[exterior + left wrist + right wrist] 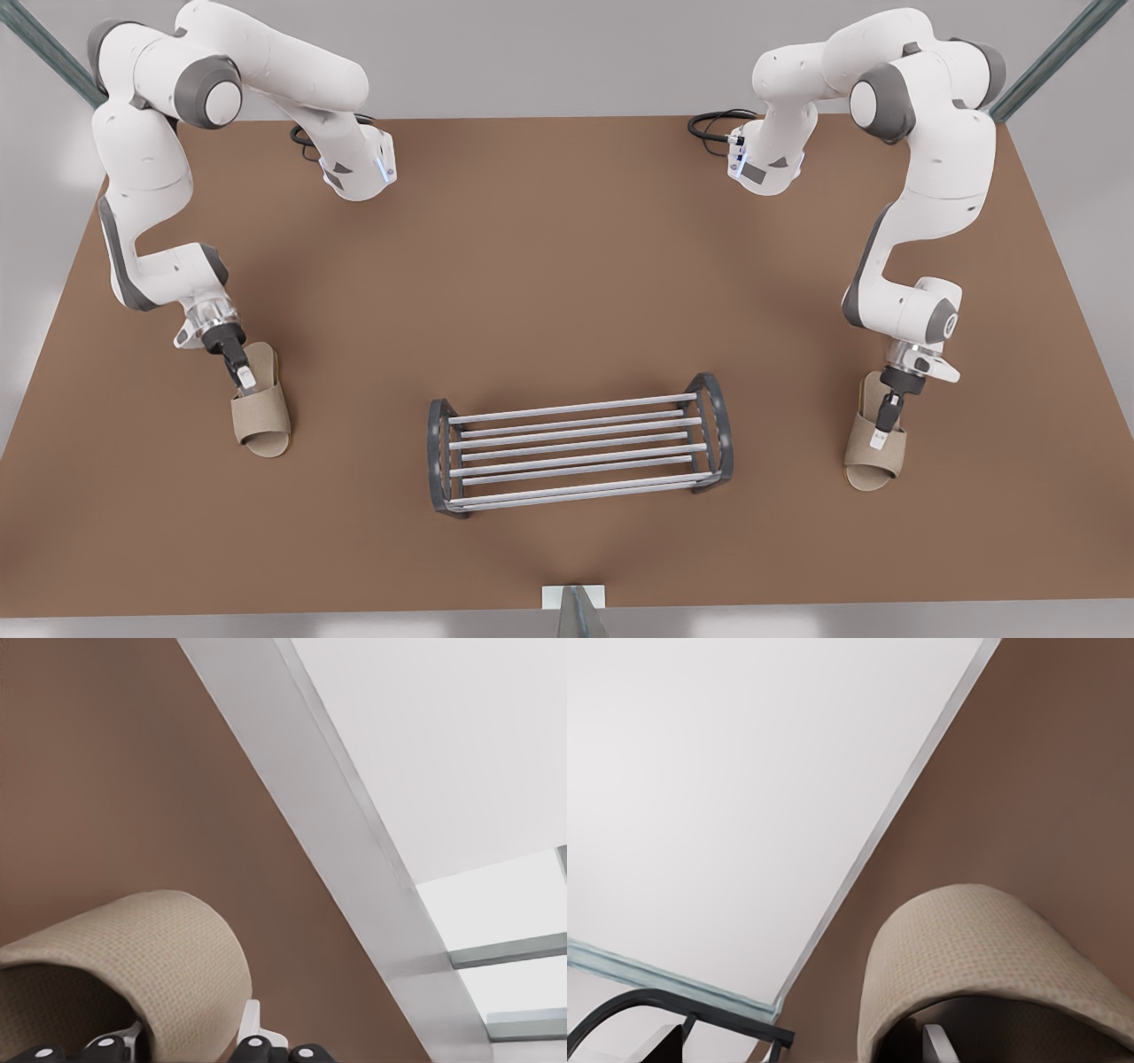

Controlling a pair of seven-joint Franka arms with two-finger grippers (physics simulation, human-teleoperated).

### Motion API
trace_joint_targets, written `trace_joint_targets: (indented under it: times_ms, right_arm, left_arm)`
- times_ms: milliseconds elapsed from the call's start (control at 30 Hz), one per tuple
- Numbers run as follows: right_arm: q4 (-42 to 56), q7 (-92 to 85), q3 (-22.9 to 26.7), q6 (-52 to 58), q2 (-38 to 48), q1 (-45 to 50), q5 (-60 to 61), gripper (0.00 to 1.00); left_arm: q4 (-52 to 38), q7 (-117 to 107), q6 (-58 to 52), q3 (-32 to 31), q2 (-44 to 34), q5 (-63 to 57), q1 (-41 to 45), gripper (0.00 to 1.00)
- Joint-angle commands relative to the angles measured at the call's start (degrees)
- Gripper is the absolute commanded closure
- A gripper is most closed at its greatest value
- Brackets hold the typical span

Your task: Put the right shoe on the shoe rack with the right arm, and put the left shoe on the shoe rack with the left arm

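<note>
Both arms are down on their slippers now. Your right gripper (246, 383) sits at the strap of the right shoe (261, 425), at the front view's left. Your left gripper (880, 434) sits at the strap of the left shoe (873, 461), at the front view's right. Jaw state: can't tell on either side whether they're spread or already pinching the strap. In the wrist views the woven strap arches right at the jaws, left (159, 957) and right (983, 948). Both soles look flat on the table (567, 266), so I'd call this the grasp step, lift not yet done. Before you raise, confirm a firm bite on the strap. It's soft fabric and will prob. flex, so the sole may hang and swing under the jaws. Lift straight up first, then carry inward. The shoe rack (576, 443) stands well apart from both pairs of jaws, between them, and its dark end frame (673, 1001) shows past the right shoe. Clear those arched ends w/ margin, and set each sole across several bars, not on one. Keep to your own half so the arms don't meet. The surface is plain brown and matte, w/ black cables (709, 124) beyond the jaws at the arm bases. The surround is pale, w/ metal posts (1054, 53) at the corners.
</note>
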State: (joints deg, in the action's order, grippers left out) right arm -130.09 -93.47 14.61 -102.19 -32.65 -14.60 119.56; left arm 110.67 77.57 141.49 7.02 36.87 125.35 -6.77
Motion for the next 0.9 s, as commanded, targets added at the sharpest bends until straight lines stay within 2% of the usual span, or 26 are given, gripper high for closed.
trace_joint_targets:
  times_ms: [0,67,167,300,333,367,400,467,533,600,767,867]
  right_arm:
    - [0.5,1.1,0.0,1.3,-0.3,0.0,0.5,0.00]
    - [0.5,1.0,0.0,1.4,-0.4,0.1,0.7,0.00]
    - [0.9,1.0,-0.1,1.4,-0.7,1.0,2.6,0.00]
    - [1.8,0.0,-0.1,2.2,-2.2,1.0,2.8,0.02]
    - [1.8,0.0,-0.1,2.2,-2.2,1.0,2.8,0.06]
    - [1.8,0.0,-0.1,2.2,-2.2,1.0,2.8,0.29]
    - [2.1,-0.7,0.0,2.2,-2.2,1.0,2.7,0.38]
    - [2.3,-1.2,-0.1,2.1,-2.2,1.6,2.7,0.48]
    - [2.4,-1.2,-0.1,2.0,-2.2,1.7,2.8,0.52]
    - [2.4,-1.2,-0.1,2.1,-2.2,1.7,2.8,0.79]
    - [2.2,-1.0,-1.1,1.4,-1.3,1.9,2.7,0.79]
    - [1.1,0.3,-5.8,-5.5,6.2,1.8,2.7,0.79]
  left_arm:
    - [0.0,-1.9,-0.1,0.0,0.0,0.0,0.0,0.48]
    - [0.0,-1.9,-0.1,0.0,0.0,0.0,0.0,0.54]
    - [-0.1,-1.8,0.0,0.0,0.0,0.0,0.0,0.56]
    - [-1.7,-1.2,0.5,-0.3,-0.2,-0.8,0.1,0.67]
    - [-1.7,-1.2,0.4,-0.3,-0.3,-0.9,0.1,0.70]
    - [-1.7,-1.2,0.7,-0.3,-0.7,-1.0,0.2,0.71]
    - [-1.7,-1.2,0.8,-0.3,-1.3,-1.0,0.3,0.72]
    - [-2.2,-1.2,8.3,-2.2,-4.2,-3.8,0.4,0.73]
    - [-2.1,-1.2,12.6,-3.9,-7.0,-3.9,1.1,0.75]
    - [-1.3,-1.8,19.3,-5.7,-12.7,-3.9,3.7,0.75]
    - [0.2,-11.5,34.0,-19.8,-24.3,-3.4,6.8,0.76]
    - [-0.3,-14.1,39.6,-24.5,-28.0,-3.0,6.9,0.76]
